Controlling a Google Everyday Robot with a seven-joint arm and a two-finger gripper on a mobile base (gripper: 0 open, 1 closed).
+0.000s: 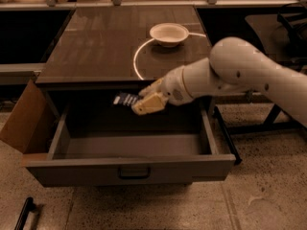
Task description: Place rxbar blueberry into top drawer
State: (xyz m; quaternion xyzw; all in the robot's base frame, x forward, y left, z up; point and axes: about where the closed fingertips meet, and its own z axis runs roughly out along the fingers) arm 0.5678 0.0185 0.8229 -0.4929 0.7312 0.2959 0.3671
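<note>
The jaws pinch one end of the rxbar blueberry (123,99), and the dark bar sticks out past the fingertips of the gripper (137,102), held in the air above the rear part of the pulled-out top drawer (129,170) (its inside floor shows bare beneath the bar). The white arm (240,71) reaches in from beyond the drawer's side wall. Behind and above the drawer lies the cabinet top (96,47), with a white bowl (169,34) toward its far edge, well apart from the drawer.
</note>
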